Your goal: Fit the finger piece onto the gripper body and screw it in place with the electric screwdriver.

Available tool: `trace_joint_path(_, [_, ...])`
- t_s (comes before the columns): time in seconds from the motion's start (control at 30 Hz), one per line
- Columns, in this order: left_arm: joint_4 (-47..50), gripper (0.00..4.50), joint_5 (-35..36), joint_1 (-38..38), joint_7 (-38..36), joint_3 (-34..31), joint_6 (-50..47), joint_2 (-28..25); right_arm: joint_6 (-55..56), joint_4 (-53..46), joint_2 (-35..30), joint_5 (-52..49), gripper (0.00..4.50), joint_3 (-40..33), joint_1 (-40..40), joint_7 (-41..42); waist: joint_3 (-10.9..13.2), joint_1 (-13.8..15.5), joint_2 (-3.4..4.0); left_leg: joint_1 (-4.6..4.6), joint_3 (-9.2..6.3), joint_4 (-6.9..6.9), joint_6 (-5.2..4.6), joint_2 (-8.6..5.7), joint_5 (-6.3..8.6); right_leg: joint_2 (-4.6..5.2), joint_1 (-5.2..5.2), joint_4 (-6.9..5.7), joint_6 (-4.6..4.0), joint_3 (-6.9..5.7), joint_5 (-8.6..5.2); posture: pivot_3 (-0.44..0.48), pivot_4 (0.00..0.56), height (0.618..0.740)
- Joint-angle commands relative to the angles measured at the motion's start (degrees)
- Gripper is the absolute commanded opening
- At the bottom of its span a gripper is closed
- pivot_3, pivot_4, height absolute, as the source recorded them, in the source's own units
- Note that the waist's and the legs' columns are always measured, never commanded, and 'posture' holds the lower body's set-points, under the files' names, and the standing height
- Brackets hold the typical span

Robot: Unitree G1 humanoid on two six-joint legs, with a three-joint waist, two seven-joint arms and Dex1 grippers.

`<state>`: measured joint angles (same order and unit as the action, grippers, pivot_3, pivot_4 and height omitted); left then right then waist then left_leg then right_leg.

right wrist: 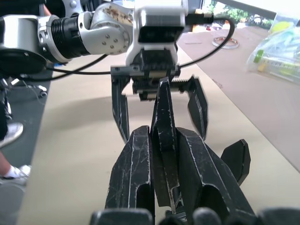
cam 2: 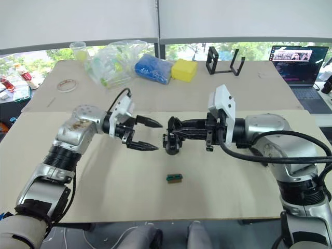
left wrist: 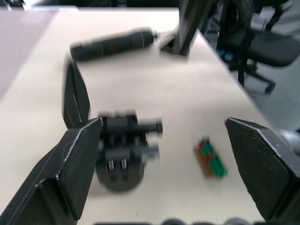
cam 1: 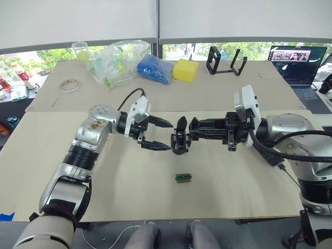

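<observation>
The gripper body stands on the tan table between my two grippers. My right gripper reaches in from the right just above it and is shut on the finger piece, a flat black blade pointing up. My left gripper hovers open just left of the body, one finger above the other, holding nothing. In the left wrist view the body sits between the open fingers. Beyond it the electric screwdriver, a black cylinder with a red mark, lies on the table.
A small green-and-brown block lies nearer to me than the body. On the back table are a black open-frame stand, a yellow block, a blue bag, a clear plastic bag, a tape roll and a laptop.
</observation>
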<state>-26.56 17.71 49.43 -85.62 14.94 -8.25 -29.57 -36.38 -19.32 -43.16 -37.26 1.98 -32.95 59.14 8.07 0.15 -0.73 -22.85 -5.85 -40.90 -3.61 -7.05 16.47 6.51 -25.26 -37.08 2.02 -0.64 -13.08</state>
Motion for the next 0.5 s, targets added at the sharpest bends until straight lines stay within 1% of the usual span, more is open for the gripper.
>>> trace_joint_path(0.03, [-6.3, 4.5, -4.7, 0.6, 0.2, 1.0, 8.4, 2.0, 4.3, 0.2, 0.9, 1.7, 0.31, 0.4, 0.1, 1.9, 0.0, 0.0, 0.0, -0.02, 0.0, 0.0, -0.01, 0.0, 0.0, 0.0, 0.01, -0.01, 0.0, 0.0, 0.0, 0.0, 0.15, 0.74])
trace_joint_path(0.23, [-15.9, 4.5, -9.7, 2.0, 4.0, 1.0, 14.6, 7.2, 6.4, 2.2, 3.0, 4.2, 0.31, 2.5, -0.2, 3.3, 0.0, 0.2, 0.0, -0.05, 0.0, -0.04, -0.01, -0.02, -0.01, -0.01, 0.0, -0.03, 0.01, -0.08, 0.0, 0.0, 0.15, 0.74])
trace_joint_path(0.33, [-20.3, 4.5, -12.3, 2.5, 7.1, 1.1, 17.7, 9.8, 7.1, 3.3, 3.5, 5.1, 0.31, 2.9, -0.3, 3.9, 0.0, 0.2, 0.0, -0.07, 0.0, -0.06, -0.01, -0.02, -0.01, -0.01, 0.0, -0.05, 0.01, -0.08, 0.01, 0.0, 0.15, 0.74])
trace_joint_path(0.5, [-24.5, 4.5, -13.8, 3.1, 10.6, 0.2, 19.9, 13.7, 7.3, 4.0, 3.3, 5.2, 0.31, 2.7, -0.2, 4.7, 0.0, 0.3, -0.01, -0.07, 0.0, -0.06, -0.02, -0.03, -0.01, -0.01, 0.0, -0.05, 0.03, -0.09, 0.02, 0.0, 0.15, 0.74])
